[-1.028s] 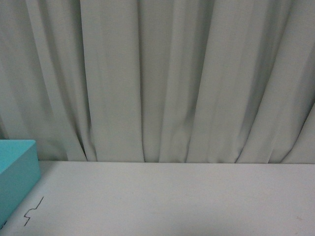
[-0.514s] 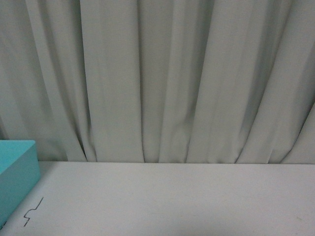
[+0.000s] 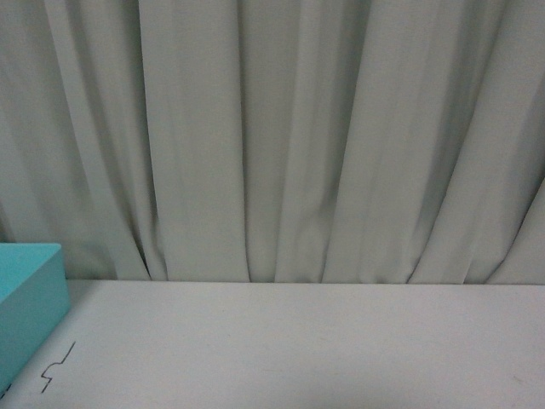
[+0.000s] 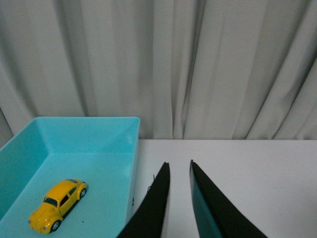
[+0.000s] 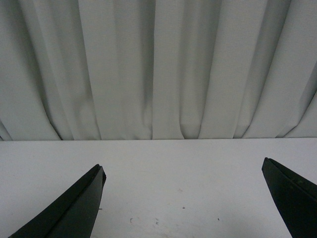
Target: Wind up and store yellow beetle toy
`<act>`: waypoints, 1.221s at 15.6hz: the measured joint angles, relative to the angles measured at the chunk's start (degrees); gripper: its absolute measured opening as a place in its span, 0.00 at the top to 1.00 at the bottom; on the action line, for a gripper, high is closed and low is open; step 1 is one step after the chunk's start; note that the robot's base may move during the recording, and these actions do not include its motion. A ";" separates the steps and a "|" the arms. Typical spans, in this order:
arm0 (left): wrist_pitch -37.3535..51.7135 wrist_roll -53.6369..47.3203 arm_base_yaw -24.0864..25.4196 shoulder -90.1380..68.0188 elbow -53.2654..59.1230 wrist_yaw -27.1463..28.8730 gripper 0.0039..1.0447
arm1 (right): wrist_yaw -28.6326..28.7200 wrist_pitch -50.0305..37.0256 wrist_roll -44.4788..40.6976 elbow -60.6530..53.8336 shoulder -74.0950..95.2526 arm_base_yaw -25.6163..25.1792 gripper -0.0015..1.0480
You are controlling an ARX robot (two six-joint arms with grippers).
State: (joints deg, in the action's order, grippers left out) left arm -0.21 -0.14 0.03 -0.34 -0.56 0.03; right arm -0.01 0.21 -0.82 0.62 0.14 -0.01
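Note:
The yellow beetle toy [image 4: 58,206] lies on the floor of the turquoise bin [image 4: 99,148] in the left wrist view, upright on its black wheels. My left gripper [image 4: 178,166] hangs over the white table just beside the bin's near wall, partly open, with nothing between its black fingers. My right gripper [image 5: 183,166] is over bare table in the right wrist view, open wide and empty. In the front view only a corner of the turquoise bin [image 3: 30,307] shows at the left edge; neither arm nor the toy is visible there.
A grey pleated curtain [image 3: 281,136] closes off the back of the white table [image 3: 298,349]. A small black squiggle mark [image 3: 56,368] lies on the table near the bin.

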 joint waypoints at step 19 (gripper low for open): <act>0.09 -0.02 0.00 0.00 0.00 -0.02 0.06 | -0.02 -0.02 0.00 0.00 0.00 0.00 0.06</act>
State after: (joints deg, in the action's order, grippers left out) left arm -0.12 -0.16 0.03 -0.34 -0.56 0.01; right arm -0.03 0.19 -0.82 0.62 0.14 -0.01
